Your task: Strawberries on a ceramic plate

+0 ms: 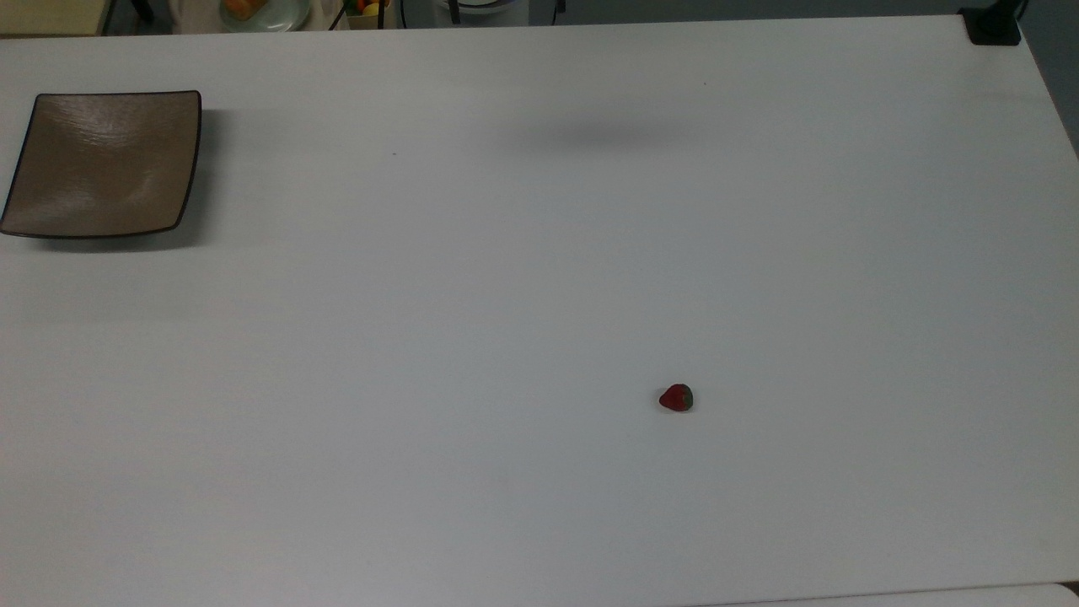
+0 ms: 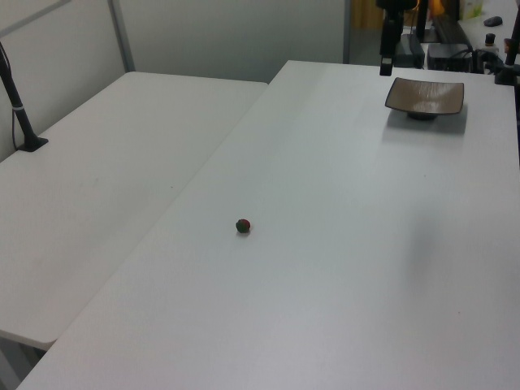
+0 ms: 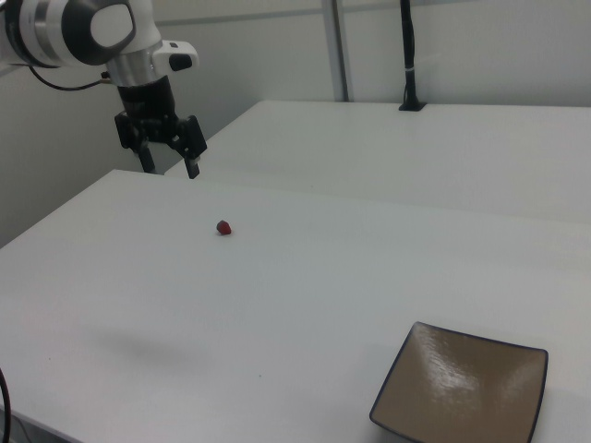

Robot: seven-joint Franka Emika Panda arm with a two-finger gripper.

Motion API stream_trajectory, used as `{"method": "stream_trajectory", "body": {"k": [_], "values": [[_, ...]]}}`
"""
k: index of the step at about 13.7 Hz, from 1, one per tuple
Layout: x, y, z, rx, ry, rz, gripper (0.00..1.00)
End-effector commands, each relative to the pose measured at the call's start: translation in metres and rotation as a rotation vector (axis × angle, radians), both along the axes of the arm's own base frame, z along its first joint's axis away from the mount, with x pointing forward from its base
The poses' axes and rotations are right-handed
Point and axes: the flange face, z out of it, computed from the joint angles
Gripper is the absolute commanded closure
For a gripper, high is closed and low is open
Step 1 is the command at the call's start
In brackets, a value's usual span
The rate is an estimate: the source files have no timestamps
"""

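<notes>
Plate (image 3: 462, 392) sits at lower right of the right view, on the white table (image 3: 305, 277). Strawberry (image 3: 223, 227) lies alone at centre-left, well apart from it. Gripper (image 3: 169, 162) hangs at upper left, fingers apart, holding nothing.

I see the arm in the right view's upper left, white w/ black wrist, pointing down. My hand (image 3: 169, 167) hangs in the air above the table (image 3: 305, 277), fingers (image 3: 193, 168) spread apart, nothing between them.
</notes>
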Motion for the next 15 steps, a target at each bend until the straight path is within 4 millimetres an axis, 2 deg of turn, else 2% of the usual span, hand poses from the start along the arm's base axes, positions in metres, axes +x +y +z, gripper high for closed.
{"method": "stream_trajectory", "body": {"k": [1,11,15], "values": [[0.002,0.000,0.003,0.023,-0.060,0.013,0.00],[0.002,0.001,0.003,0.028,-0.063,0.014,0.00],[0.018,0.027,-0.017,0.036,-0.086,0.047,0.00]]}}
